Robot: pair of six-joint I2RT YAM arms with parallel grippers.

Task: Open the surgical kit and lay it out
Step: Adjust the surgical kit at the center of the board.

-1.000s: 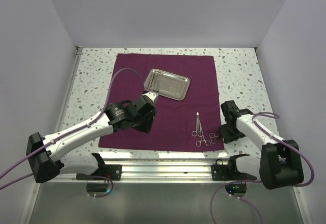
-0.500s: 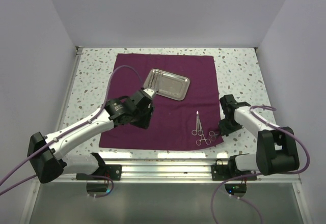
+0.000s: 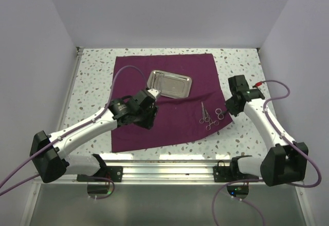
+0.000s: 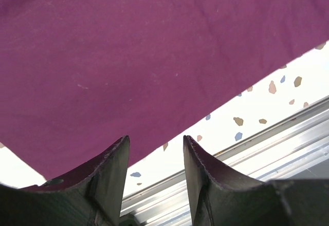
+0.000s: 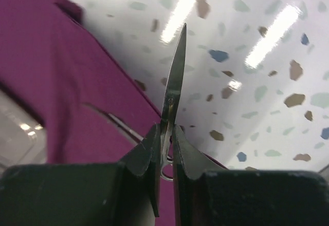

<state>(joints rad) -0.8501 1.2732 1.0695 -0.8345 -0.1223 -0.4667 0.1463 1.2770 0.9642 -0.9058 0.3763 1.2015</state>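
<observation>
purple wrap (image 3: 169, 120) lies spread on the desk (image 3: 90, 82), skewed, w/ its near edge slanting. steel tray (image 3: 180, 85) sits on the wrap's far part. ring-handled forceps (image 3: 205, 114) lie on the wrap's right side, just left of the r claw (image 5: 167, 128). r claw is pinched tight on a thin steel instrument (image 5: 175, 67), tip over bare desk. l claw (image 4: 156, 139) has a narrow gap w/ nothing in it, above the wrap's left half.

Matt cloth wrap (image 3: 175, 126); shiny steel tray (image 3: 169, 83) and forceps (image 3: 205, 114); glossy speckled tabletop (image 3: 92, 82).
</observation>
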